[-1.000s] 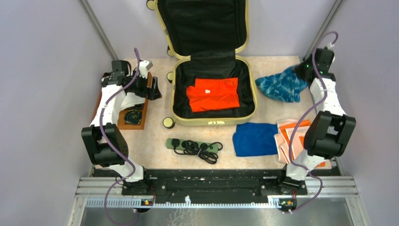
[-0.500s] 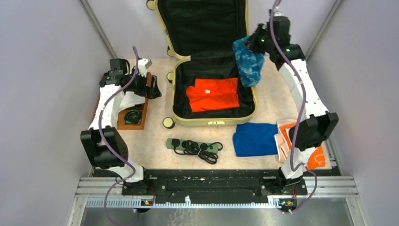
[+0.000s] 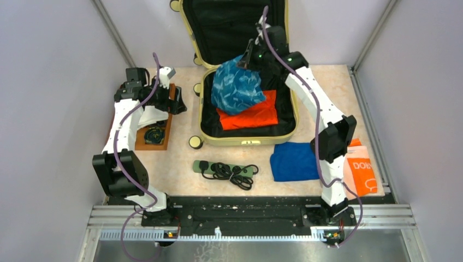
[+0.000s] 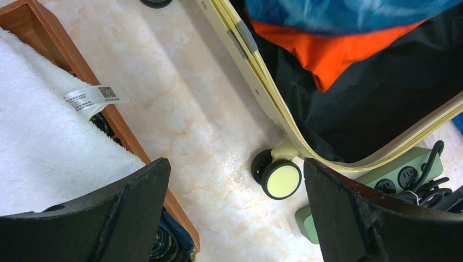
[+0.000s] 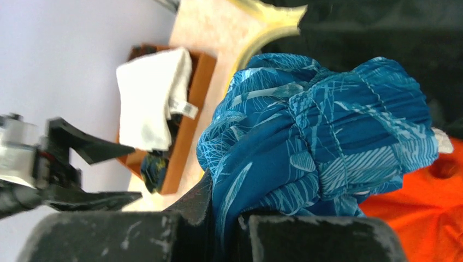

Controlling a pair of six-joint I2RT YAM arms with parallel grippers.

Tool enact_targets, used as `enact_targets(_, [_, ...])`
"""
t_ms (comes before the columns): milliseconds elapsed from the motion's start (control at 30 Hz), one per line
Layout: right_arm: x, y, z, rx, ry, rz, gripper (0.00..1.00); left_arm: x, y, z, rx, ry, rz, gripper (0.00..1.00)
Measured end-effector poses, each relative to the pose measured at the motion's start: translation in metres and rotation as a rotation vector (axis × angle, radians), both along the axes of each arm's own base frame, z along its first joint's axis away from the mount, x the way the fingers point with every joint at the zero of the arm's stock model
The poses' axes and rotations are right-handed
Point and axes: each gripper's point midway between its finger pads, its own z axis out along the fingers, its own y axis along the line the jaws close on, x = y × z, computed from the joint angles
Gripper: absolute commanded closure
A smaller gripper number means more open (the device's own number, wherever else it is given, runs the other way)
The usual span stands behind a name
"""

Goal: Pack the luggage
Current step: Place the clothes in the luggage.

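Fingers [image 5: 319,237] of the right gripper [image 5: 224,232] are clamped on a blue patterned garment [image 3: 236,87]. It is held hanging over the open luggage [image 3: 248,141], which lies at the far middle of the table [image 3: 327,109] with an orange garment [image 3: 256,115] inside. On the left gripper [image 4: 235,169] the jaws are spread wide with nothing between them, above a wooden tray [image 4: 49,33] holding a white towel [image 4: 49,136].

The top camera looked down from high above the near edge onto the whole surface [image 3: 169,158]. The left wrist camera looked down, close, at the luggage [image 4: 360,109] corner. The right wrist camera faced a blue cloth [image 5: 327,136], very near. All three shared luggage and cloth.
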Motion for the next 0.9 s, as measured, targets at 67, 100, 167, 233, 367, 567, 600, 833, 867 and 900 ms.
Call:
enact_targets(67, [-0.004,0.007,-0.028,-0.022,0.056,0.024,1.00,0.000,0.000,0.001,0.003,-0.003,0.002,0.02])
enact_targets(100, [-0.006,0.009,-0.043,-0.035,0.085,0.030,1.00,0.000,0.001,0.001,0.005,-0.004,0.003,0.02])
enact_targets(167, [-0.010,0.009,-0.077,-0.070,0.146,0.031,1.00,0.000,0.001,0.002,0.007,-0.009,0.004,0.02])
enact_targets(233, [-0.014,0.002,-0.113,-0.121,0.213,0.014,1.00,0.000,0.001,0.003,0.007,-0.012,0.004,0.02])
enact_targets(367, [-0.013,-0.030,-0.174,-0.219,0.309,-0.056,1.00,0.000,0.001,0.004,0.006,-0.015,0.004,0.02])
enact_targets(567, [-0.005,-0.092,-0.225,-0.302,0.389,-0.160,0.61,0.000,0.000,0.002,0.003,-0.013,0.001,0.02])
enact_targets(600, [-0.004,-0.099,-0.228,-0.307,0.398,-0.170,0.45,0.000,0.000,0.002,0.003,-0.013,0.001,0.02])
enact_targets(833, [0.013,-0.112,-0.218,-0.389,0.372,-0.157,0.14,0.000,0.000,0.002,0.002,-0.014,0.000,0.02])
enact_targets(867, [0.014,-0.111,-0.212,-0.401,0.361,-0.154,0.14,0.000,0.000,0.003,0.002,-0.014,0.000,0.02])
enact_targets(900, [0.015,-0.113,-0.203,-0.415,0.351,-0.156,0.14,0.000,0.000,0.002,0.002,-0.014,0.000,0.02])
